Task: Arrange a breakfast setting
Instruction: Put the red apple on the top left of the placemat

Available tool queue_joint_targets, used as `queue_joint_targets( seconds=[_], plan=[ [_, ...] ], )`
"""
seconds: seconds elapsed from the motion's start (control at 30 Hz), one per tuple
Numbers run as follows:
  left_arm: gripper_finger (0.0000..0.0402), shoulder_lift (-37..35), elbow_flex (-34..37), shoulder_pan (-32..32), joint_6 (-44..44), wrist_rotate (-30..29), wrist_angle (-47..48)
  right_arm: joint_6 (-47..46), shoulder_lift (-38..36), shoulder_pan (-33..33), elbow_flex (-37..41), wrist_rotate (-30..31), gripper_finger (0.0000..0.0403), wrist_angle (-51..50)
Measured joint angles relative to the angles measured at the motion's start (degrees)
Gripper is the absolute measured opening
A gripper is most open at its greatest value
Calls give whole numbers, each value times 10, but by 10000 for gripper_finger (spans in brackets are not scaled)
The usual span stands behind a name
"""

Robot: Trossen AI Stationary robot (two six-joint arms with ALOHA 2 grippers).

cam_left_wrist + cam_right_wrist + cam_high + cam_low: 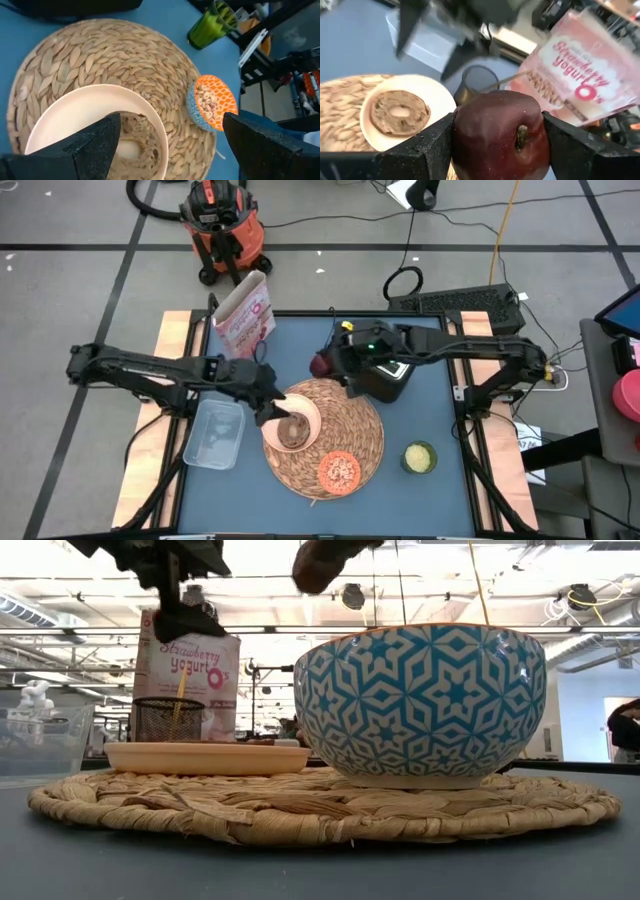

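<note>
A round woven placemat (355, 430) lies mid-table. On it stand a cream bowl (312, 418) holding a round brown piece of bread (400, 112) and a small orange dish (340, 470) of cereal, blue-patterned outside (430, 705). My left gripper (272, 408) hangs open and empty above the cream bowl (75, 115). My right gripper (330, 363) is shut on a dark-red fruit (500, 135) above the mat's far edge. A pink-white cereal box (245, 315) stands at the far left. A dark mesh cup (477, 80) with a wooden handle (512, 77) in it stands before the box. My right gripper pinches the dark-red fruit between its two fingers (427, 150), on two opposite sides (462, 135). The fruit's stem (521, 135) faces the wrist. The fruit (320, 565) is lifted clear, high above the mat.
A clear plastic tub (215, 435) sits left of the mat, under my left arm. A small green-yellow cup (418, 457) stands right of the mat. Wooden table borders run along both sides.
</note>
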State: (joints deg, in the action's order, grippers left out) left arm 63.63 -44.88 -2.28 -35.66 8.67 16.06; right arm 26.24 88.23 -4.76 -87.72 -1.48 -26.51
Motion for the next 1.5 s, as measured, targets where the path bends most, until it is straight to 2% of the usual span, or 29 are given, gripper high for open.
queue_joint_targets(
  seconds=[0.37,0.63,0.93,1.5],
  plan=[
    [354,-112,-1,0,0,-1,52,0,137,-28,-2,0,254,-22],
    [354,-128,0,0,1,-11,52,2,200,-28,-2,0,254,-16],
    [354,-125,0,0,37,-12,51,0,228,-28,-2,-2,254,-6],
    [354,-125,0,0,37,-12,52,0,252,-28,-1,-3,258,12]
  ],
)
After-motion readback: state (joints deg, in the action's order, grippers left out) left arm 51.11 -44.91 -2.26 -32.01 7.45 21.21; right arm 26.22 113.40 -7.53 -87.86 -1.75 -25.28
